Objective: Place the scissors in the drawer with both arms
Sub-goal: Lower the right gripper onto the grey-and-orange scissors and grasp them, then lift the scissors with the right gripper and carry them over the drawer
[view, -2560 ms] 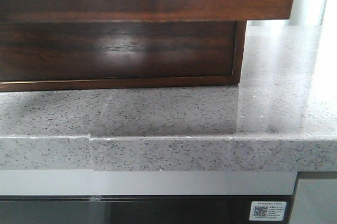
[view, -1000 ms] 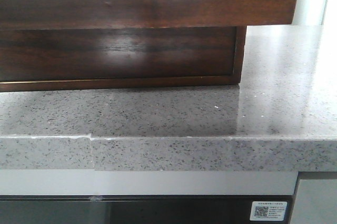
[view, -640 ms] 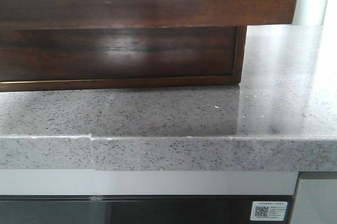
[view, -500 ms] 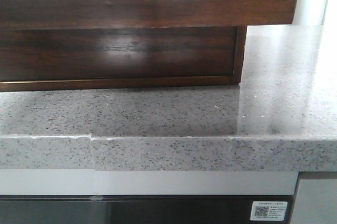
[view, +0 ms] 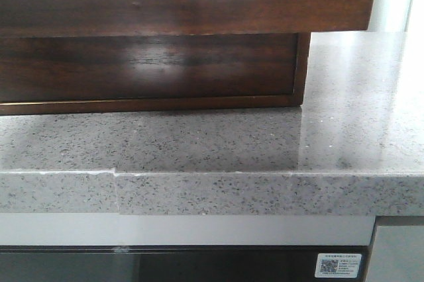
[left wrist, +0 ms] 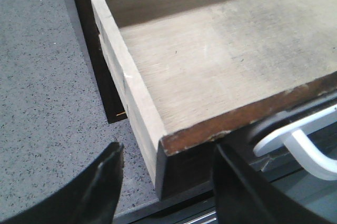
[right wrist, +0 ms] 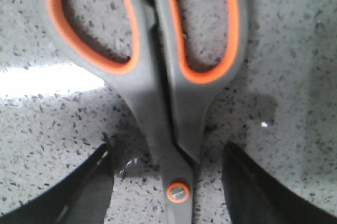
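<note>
The right gripper [right wrist: 168, 182] hangs low over the scissors [right wrist: 158, 71], fingers spread wide and grasping nothing. In the right wrist view the two dark fingers [right wrist: 68, 192] stand one on each side of the pivot screw, apart from the scissors. The scissors lie flat on the speckled grey desk [right wrist: 295, 77]. Their long axis runs straight out from between the fingers: the grey and orange handle loops lie farther from the gripper, the pivot sits between the fingertips, and the blades are cut off below the frame edge. So the fingers would close across the narrow neck, square to the length.

The left gripper [left wrist: 168, 176] is also released. Its fingers straddle the front corner of the drawer [left wrist: 221, 71], which stands pulled open, its pale wooden floor bare. Whether either finger touches the wood is hard to judge from this angle.

The front view shows only the dark reddish-brown drawer front above the desk edge, with no arm or scissors visible. The right arm is plainly the nearer one to the scissors.
</note>
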Motion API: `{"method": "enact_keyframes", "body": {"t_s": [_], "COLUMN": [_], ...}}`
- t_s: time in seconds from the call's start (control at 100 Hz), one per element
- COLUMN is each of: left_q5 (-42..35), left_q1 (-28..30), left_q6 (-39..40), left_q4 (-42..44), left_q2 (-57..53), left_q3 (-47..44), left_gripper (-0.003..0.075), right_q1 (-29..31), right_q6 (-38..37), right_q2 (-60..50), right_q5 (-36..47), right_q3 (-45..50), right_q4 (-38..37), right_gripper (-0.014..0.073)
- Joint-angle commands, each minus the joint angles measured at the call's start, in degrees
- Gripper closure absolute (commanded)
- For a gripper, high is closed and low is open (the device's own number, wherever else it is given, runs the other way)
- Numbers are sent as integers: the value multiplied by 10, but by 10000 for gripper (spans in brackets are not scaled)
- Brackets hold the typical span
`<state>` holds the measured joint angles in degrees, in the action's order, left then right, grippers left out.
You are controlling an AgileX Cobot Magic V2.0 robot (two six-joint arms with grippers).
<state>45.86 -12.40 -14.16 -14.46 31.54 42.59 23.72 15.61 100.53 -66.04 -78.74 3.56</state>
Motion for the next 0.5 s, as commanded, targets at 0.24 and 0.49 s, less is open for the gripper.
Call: {"method": "enact_keyframes", "body": {"t_s": [0.24,0.49], "left_q5": [-21,-3], "left_q1": [-4,-4], "left_q6": [2,2], "left_q4": [-6,-6], "left_q2": [-21,-23], "left_q3": [18,18], "left_gripper": [364,364], "right_q1": [0,0], "right_q6": [15,20], "right_q2": [-23,-23], "right_q5": [-3,-6], "right_q3": [-17,-17], "right_q4": [0,0], "right_gripper": [272,400]}}
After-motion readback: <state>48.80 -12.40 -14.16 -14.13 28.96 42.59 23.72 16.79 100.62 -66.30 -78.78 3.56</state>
